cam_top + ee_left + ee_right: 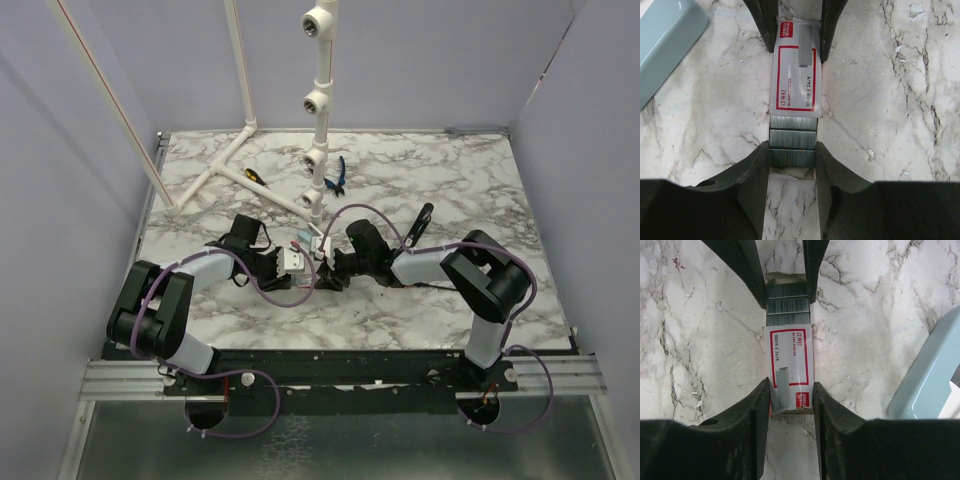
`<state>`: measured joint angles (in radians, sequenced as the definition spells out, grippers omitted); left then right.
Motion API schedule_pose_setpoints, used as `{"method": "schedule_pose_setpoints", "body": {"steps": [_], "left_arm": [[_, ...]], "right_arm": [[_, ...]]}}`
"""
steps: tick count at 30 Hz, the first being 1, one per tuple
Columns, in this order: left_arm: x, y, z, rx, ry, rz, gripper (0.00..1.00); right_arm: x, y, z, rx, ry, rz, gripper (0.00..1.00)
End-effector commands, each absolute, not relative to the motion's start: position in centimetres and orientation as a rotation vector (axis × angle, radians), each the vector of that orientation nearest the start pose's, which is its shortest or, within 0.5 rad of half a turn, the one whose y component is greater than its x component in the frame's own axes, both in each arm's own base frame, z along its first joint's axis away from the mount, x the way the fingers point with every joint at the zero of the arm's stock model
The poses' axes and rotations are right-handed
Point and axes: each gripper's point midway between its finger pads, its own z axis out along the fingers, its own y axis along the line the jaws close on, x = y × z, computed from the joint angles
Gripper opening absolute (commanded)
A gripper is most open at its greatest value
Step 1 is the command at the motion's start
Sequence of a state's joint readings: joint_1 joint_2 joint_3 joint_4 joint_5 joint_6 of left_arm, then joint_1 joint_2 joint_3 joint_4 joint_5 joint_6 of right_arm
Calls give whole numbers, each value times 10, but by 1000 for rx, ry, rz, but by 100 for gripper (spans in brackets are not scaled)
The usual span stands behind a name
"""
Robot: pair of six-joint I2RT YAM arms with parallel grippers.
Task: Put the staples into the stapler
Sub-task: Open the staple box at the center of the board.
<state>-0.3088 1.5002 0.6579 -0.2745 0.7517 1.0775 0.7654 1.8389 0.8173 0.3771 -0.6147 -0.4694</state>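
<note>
The white staple box [794,75] with red markings lies on the marble, with silvery staple strips [792,131] sticking out of one end. My left gripper [792,150] is shut on the protruding strips. My right gripper [791,390] is shut on the opposite end of the box [790,360]; the strips [786,305] show beyond it, between the left fingers. In the top view both grippers meet at the box [309,250] at table centre. A slim black tool [424,218] lies to the right, behind the right arm, apart from both grippers.
A pale teal stapler [665,40] lies right beside the box; it also shows in the right wrist view [935,380]. A white pipe frame [318,120] stands at the back. A yellow-handled screwdriver [256,175] and blue pliers [335,178] lie near it.
</note>
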Motion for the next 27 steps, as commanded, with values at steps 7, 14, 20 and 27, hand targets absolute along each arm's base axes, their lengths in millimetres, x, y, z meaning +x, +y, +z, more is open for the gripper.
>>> {"method": "schedule_pose_setpoints", "body": {"steps": [7,14,20,27], "left_arm": [[248,-156,5,1702,1804,-597,28],[249,-157,5,1701,1806,-598,28],[248,-156,3,1703,1813,-601,30],[249,-156,4,1697,1818,-598,34]], "right_arm": [[239,327,-1,-1580,1714,839,35],[241,323,1,-1587,1707,837,35],[240,322,1,-1594,1712,873,38],[240,322,0,-1604,1712,873,46]]}}
